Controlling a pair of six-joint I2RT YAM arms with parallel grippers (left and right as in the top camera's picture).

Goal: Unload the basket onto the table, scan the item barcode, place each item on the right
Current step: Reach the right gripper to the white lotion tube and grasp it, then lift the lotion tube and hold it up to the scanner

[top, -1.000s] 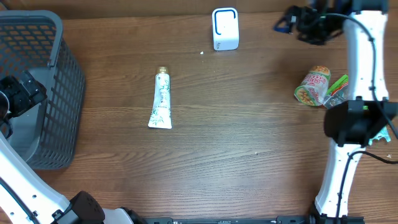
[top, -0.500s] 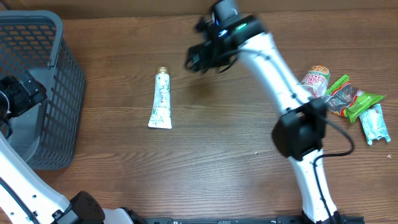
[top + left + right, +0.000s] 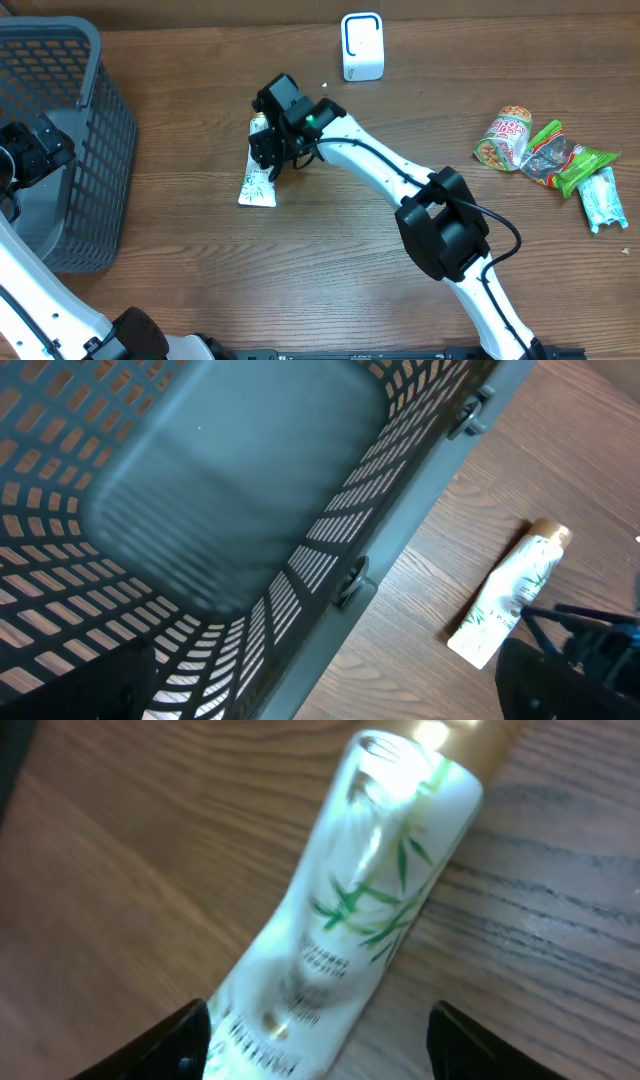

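Swinging in from the upper right corner over the last second, the right arm now reaches across the brown wooden desk (image 3: 330,250), and the right tool (image 3: 268,150) sits over the upper half of the tube (image 3: 258,185) left of centre.

From overhead, the white tube lies flat, cap toward the top of the frame. A white scanner (image 3: 362,46) stands at the top edge, well apart from it. A grey basket (image 3: 60,40) fills the left side, with the left tool (image 3: 35,150) over its inside. A noodle cup (image 3: 503,138) and snack packets (image 3: 570,165) lie at the right.

From the left wrist, the basket's meshed wall and floor (image 3: 200,510) take most of the frame; the left tool's fingers show only as dark blurs in the bottom corners, wide apart. The tube (image 3: 505,605) lies on bare wood at the right.

From the right wrist, the tube (image 3: 370,910), printed with green leaves, runs diagonally between the two fingers (image 3: 185,1040), which stand apart on either side, not clamped.
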